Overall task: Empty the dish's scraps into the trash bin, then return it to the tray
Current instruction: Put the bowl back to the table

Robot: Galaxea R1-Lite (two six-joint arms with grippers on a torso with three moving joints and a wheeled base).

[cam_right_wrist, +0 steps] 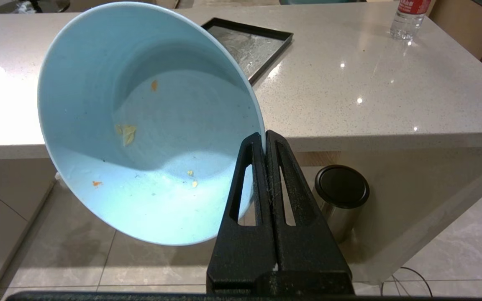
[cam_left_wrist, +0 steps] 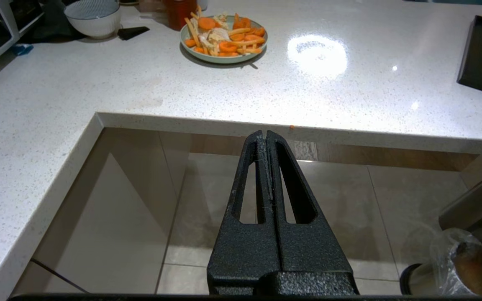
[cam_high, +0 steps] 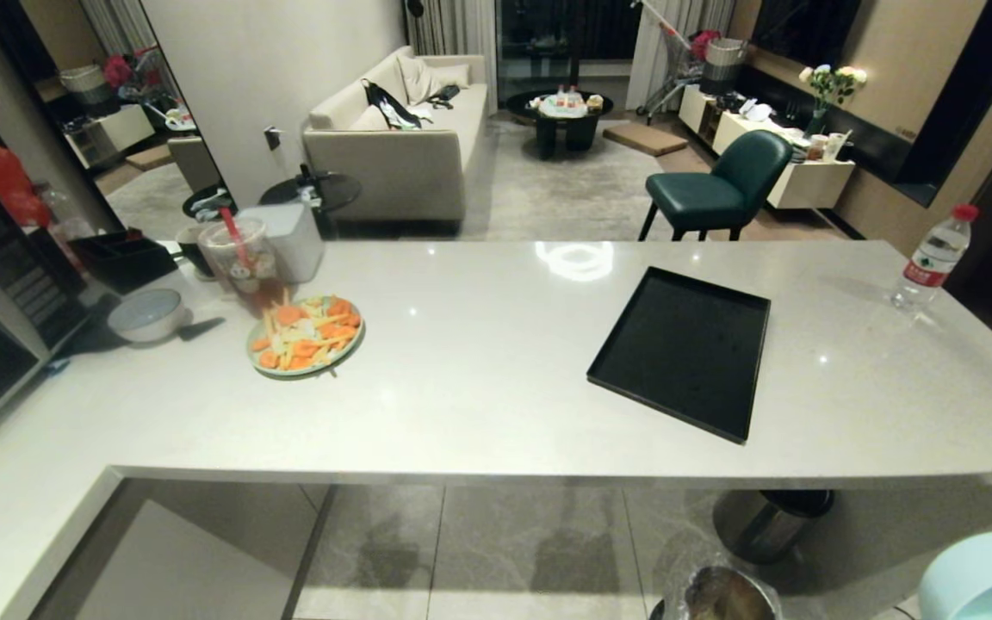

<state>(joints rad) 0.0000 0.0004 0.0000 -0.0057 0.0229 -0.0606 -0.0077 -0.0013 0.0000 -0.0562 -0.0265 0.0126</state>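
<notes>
The light-blue dish [cam_right_wrist: 149, 125] is held nearest the right wrist camera, tipped steeply on its side so that its open mouth is turned back toward the lens and its rim is clamped at one edge between the closed fingers of the right gripper [cam_right_wrist: 265, 136]. Its glazed inside is smooth and almost bare — only a few small yellow and orange scraps [cam_right_wrist: 129, 133] are left stuck to the wall. In the head view the dish is seen low at the right, below the level of the counter [cam_high: 479, 379] and beside the trash bin [cam_high: 724, 594] on the floor. The black tray [cam_high: 685, 349] lies flat on the counter. The left gripper [cam_left_wrist: 265, 134] is held level before the counter edge — shut, nothing between its fingers.
</notes>
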